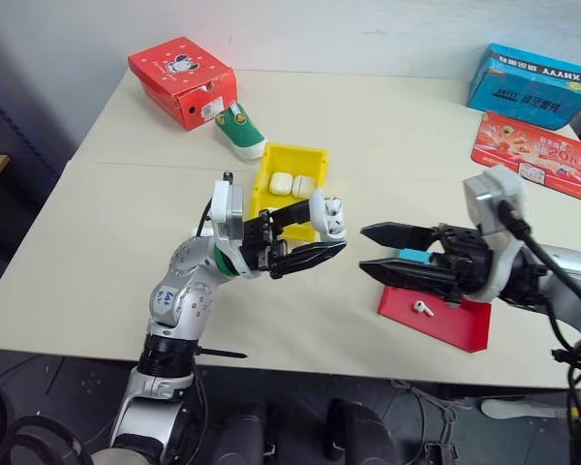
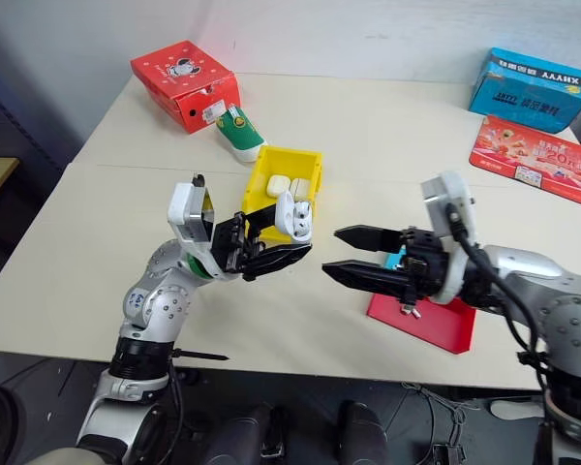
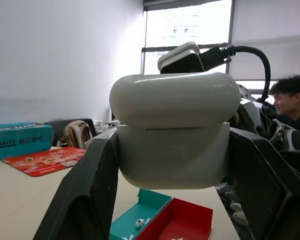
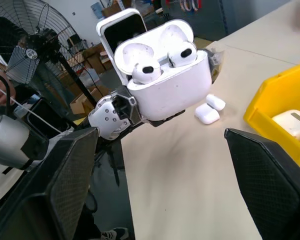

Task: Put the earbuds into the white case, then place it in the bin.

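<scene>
My left gripper [image 1: 321,232] is shut on the white case [image 1: 327,215] and holds it above the table, in front of the yellow bin [image 1: 315,160]. The lid stands open, and two earbuds [image 4: 145,70] sit in its sockets. My right gripper [image 1: 366,250] is open and empty. It points at the case from the right, a short gap away. Two more white cases [image 1: 281,182] lie in the bin. A loose earbud [image 1: 423,309] lies in the red-and-blue tray [image 1: 465,329] under my right gripper.
At the back left are a red cardboard box [image 1: 182,79] and a green-and-white shoe [image 1: 240,131]; at the back right, a blue box [image 1: 529,84] and a red packet [image 1: 533,153]. Two small white pieces [image 4: 210,110] lie on the table. A person [image 3: 290,100] sits beyond.
</scene>
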